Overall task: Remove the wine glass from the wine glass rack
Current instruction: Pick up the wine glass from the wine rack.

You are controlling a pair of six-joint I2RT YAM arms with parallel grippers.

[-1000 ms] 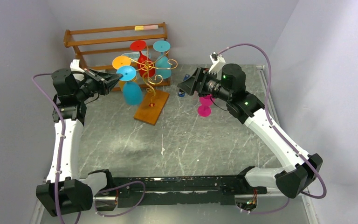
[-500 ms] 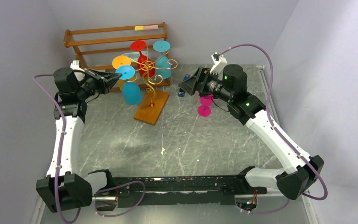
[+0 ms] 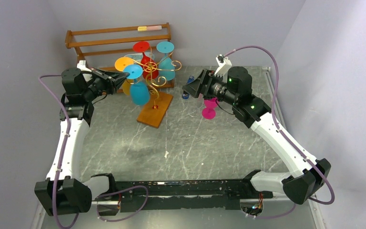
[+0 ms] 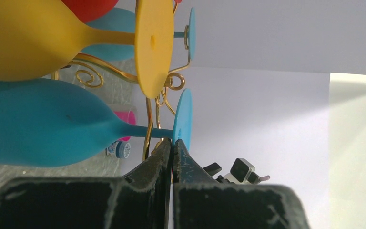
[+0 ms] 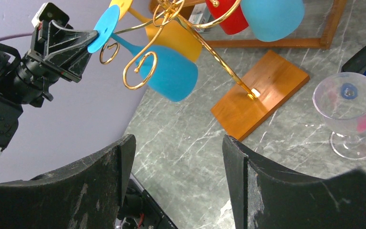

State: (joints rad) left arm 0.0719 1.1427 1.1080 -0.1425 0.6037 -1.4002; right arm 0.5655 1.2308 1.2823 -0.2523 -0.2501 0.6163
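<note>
The wine glass rack (image 3: 155,76), gold wire on an orange-brown wooden base (image 3: 156,109), stands at the back middle. A blue wine glass (image 3: 139,93) hangs bowl-down at its left side, its stem against a gold wire arm. My left gripper (image 3: 124,75) is shut on the rim of this glass's round foot (image 4: 183,117), as the left wrist view (image 4: 172,143) shows. My right gripper (image 3: 187,89) is open and empty, right of the rack, above the table in the right wrist view (image 5: 177,138).
Orange (image 3: 124,63), red (image 3: 142,46) and teal (image 3: 165,46) glasses hang on the rack. A brown slatted shelf (image 3: 119,36) stands behind. A pink glass (image 3: 209,109) and a clear glass (image 5: 345,107) stand on the table under my right arm.
My left gripper and the blue glass it holds have shifted a little right and up, towards the rack's centre. The right arm has barely moved.
</note>
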